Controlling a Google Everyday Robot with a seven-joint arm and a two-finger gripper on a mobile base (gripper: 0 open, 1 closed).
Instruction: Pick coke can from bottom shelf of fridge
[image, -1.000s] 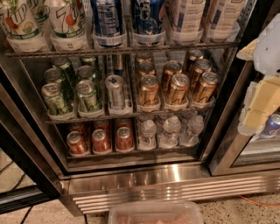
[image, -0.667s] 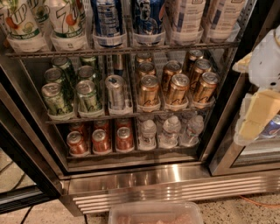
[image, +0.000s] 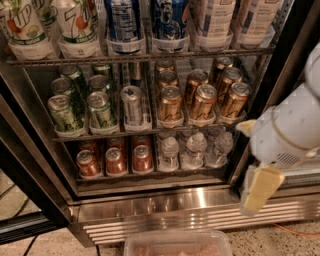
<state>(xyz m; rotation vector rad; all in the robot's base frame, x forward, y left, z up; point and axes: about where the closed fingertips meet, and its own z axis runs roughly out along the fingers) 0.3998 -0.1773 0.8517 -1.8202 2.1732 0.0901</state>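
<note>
Three red coke cans (image: 116, 161) stand in a row at the left of the bottom shelf (image: 150, 174) of the open fridge (image: 175, 216). Small clear water bottles (image: 195, 150) stand to their right on the same shelf. My gripper (image: 251, 159) hangs at the right, in front of the fridge's right frame, well right of the cans and level with that shelf. Its cream fingers (image: 260, 189) stand apart, holding nothing. The white wrist (image: 290, 132) is behind them.
The rack above holds green cans (image: 62, 112), a silver can (image: 132, 104) and gold-brown cans (image: 202, 102). Large bottles (image: 122, 22) fill the top shelf. The black-edged open door (image: 22, 165) stands at left. A clear tub (image: 175, 244) sits on the floor below the grille.
My arm has come down and to the left along the fridge's right frame. The cans and bottles have not moved.
</note>
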